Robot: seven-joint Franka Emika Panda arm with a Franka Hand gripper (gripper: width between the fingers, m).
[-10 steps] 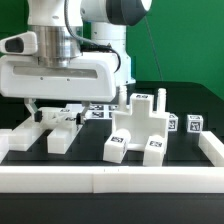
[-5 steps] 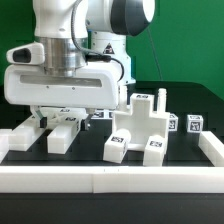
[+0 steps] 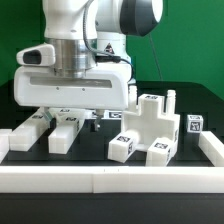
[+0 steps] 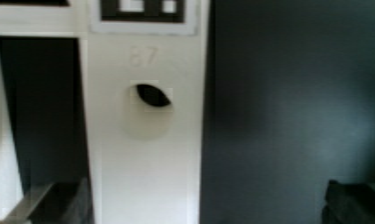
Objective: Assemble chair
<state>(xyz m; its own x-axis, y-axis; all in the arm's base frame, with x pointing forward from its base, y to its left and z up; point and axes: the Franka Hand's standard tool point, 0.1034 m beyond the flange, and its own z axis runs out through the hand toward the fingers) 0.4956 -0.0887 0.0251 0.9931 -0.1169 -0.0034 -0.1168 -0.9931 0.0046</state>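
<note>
One joined chair piece lies low toward the exterior view's left: two bars of like length, linked by a crosspiece at their far end, matte white and resting flat on the black table point(image 3: 92, 150). A larger joined block point(image 3: 148, 128), stepped in form and carrying square tags on its front faces, stands at centre right of that frame, with a slim post point(image 3: 171, 100) rising at its far side. A small tagged cube point(image 3: 194, 124) sits apart near the right edge. The white border rail point(image 3: 110, 180) runs across the lower frame. The gripper point(image 3: 68, 111) hangs directly above the left-hand piece, its broad white body filling the upper left and centre. Jaws: spread fully wide, holding nothing. The wrist view confirms this: a white holed bar point(image 4: 145, 130), with one dark hole and a tag at its end, lies on the table between the two dark fingers point(image 4: 51, 205), nearer one than the other. Contact cannot be determined, as the fingertips are blurred. It is the right-hand one of the two bars.
</note>
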